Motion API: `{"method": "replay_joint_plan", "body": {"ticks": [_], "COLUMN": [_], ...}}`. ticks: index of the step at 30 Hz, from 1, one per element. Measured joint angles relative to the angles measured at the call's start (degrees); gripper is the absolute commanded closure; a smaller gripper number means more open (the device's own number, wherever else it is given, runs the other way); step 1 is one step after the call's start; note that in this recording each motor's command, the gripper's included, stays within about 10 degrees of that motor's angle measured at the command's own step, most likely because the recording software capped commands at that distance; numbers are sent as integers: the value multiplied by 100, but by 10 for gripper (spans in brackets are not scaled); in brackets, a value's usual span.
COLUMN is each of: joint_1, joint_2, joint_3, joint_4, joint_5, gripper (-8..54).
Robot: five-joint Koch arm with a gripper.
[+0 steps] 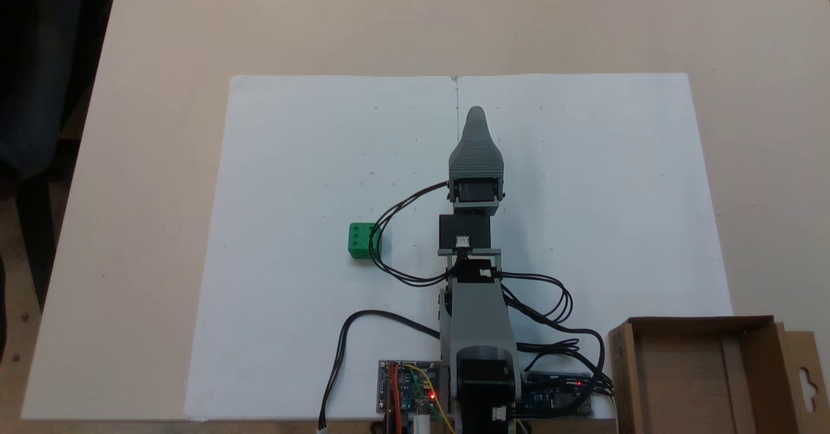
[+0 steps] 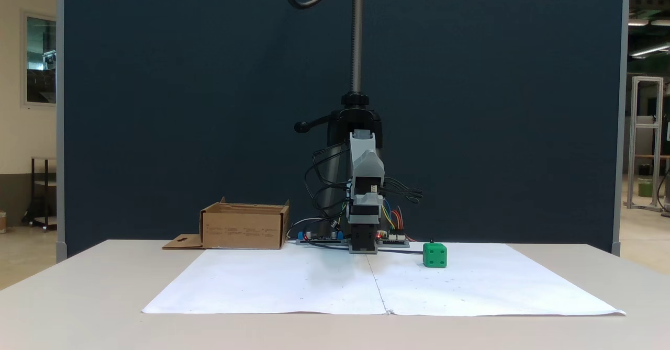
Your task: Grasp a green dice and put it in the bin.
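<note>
The green dice [image 1: 362, 240] sits on the white paper, left of the arm in one fixed view and right of it in the other [image 2: 435, 255]. It stands free; a black cable loops just beside it. My gripper [image 1: 475, 115] reaches out over the middle of the paper, well apart from the dice. From above only its grey upper jaw shows, so its opening is hidden. In the front-on fixed view the gripper [image 2: 364, 245] is held level, well above the paper, with nothing seen in it. The bin [image 1: 700, 322], a brown cardboard box, stands beside the arm's base [image 2: 243, 229].
White paper sheets [image 1: 583, 161] cover the tan table [image 1: 162, 45]. Circuit boards [image 1: 408, 395] and black cables [image 1: 551, 304] lie around the arm's base. The bin's flap with the hang-hole [image 1: 804, 375] sticks outward. A camera pole [image 2: 357, 36] rises behind the arm.
</note>
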Motion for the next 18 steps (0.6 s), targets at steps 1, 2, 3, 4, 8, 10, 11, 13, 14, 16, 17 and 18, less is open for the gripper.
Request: {"method": "replay_joint_plan", "body": {"ticks": [1, 2, 3, 4, 8, 10, 11, 13, 14, 16, 17, 18], "joint_1": [0, 0, 0, 0, 0, 0, 0, 0, 0, 0, 0, 0], "joint_2": [0, 0, 0, 0, 0, 0, 0, 0, 0, 0, 0, 0], "joint_3": [9, 0, 9, 0, 9, 9, 9, 9, 9, 9, 9, 9], "joint_4": [0, 0, 0, 0, 0, 0, 0, 0, 0, 0, 0, 0], "joint_5": [0, 0, 0, 0, 0, 0, 0, 0, 0, 0, 0, 0], "gripper": [33, 33, 33, 33, 32, 32, 31, 25, 19, 15, 16, 17]}}
